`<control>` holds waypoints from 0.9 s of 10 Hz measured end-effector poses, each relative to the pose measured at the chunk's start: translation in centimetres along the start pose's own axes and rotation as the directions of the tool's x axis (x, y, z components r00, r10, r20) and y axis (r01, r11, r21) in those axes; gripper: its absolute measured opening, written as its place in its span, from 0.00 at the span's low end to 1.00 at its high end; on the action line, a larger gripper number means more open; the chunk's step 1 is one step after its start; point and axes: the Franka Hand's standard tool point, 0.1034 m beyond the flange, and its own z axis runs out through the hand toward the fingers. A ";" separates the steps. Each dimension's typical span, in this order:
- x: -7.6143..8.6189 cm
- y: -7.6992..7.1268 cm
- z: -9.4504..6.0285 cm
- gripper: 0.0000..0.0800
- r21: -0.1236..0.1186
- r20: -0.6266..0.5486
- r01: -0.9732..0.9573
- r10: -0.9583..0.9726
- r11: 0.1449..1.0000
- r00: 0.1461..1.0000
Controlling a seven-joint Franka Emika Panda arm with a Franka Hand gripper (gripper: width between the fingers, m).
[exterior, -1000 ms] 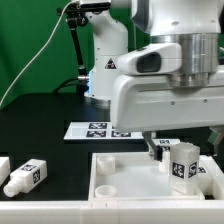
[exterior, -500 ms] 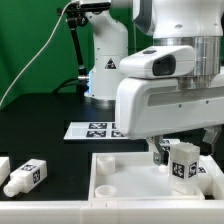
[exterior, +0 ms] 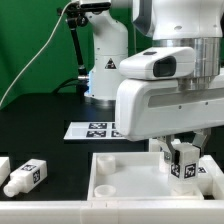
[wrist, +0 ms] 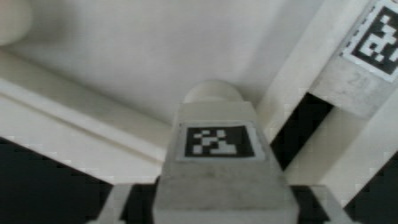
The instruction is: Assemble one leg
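My gripper [exterior: 180, 156] is shut on a leg [exterior: 184, 160], a chunky white peg with a black-and-white tag on its side. It holds the leg upright over the far right part of the large white tray-like piece [exterior: 125, 180]. In the wrist view the leg [wrist: 217, 150] fills the middle, its tag facing the camera and its rounded end pointing down into a corner of the tray. The fingers [wrist: 134, 200] press on both sides of the leg. Another leg [exterior: 26, 176] lies on its side on the black table at the exterior view's left.
The marker board [exterior: 95, 128] lies flat behind the tray. The arm's white base [exterior: 105, 60] stands at the back in front of a green backdrop. A further white part [exterior: 3, 165] shows at the left edge. A tagged strip [wrist: 370, 50] shows in the wrist view.
The gripper has turned and shifted slightly around the leg over the tray's right side. The leg has stayed in the same place.
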 end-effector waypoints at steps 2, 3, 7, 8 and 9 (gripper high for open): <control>0.0 0.0 0.0 0.35 0.001 0.000 -0.022 0.022 1.000 1.000; 0.0 0.0 0.0 0.35 0.003 -0.001 -0.104 0.104 0.995 0.995; 0.0 -0.2 0.1 0.35 0.003 0.003 -0.447 0.447 0.895 0.895; -0.1 -0.1 0.1 0.35 0.008 0.001 -0.557 0.557 0.830 0.830; -0.1 -0.1 0.2 0.35 0.015 0.002 -0.664 0.665 0.747 0.747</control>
